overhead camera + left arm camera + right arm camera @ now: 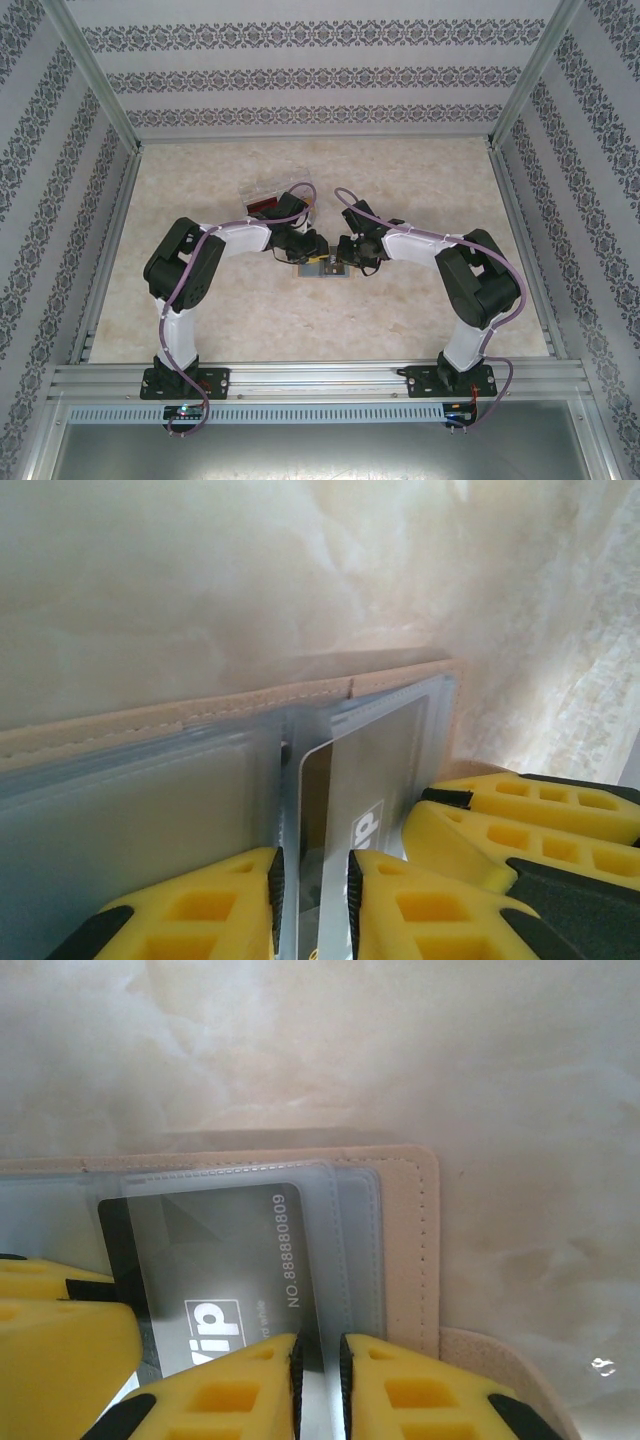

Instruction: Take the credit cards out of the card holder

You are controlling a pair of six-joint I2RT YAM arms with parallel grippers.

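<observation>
1. Card holder (320, 270) lies open on the pale marbled surface (430, 320), about the middle, with both arms leaning in over it from either side.
2. Up close it has a beige stitched border and clear plastic sleeves. A dark card (220, 1260) with "vip" and a number in pale print sits in one of them, one long edge poking out bare toward the left arm's side.
3. Left end effector (313, 860): yellow fingers nearly together, open around that bare edge of the dark card as far as I can make out.
4. Right end effector (318, 1345): narrow too, clamped on the sleeve edge of the card holder just inside the border. The card's other edge runs into that gap as well, and I can't tell if it's caught.
5. The two sets of fingers are crowded right beside each other, so there's barely any room over the card.
6. Clear box (262, 195) sits farther back, partly covered by the left arm's wrist, with something dark red inside. It's apart from the holder.
7. Patterned walls (300, 75) and an aluminium frame (300, 375) ring the surface.
</observation>
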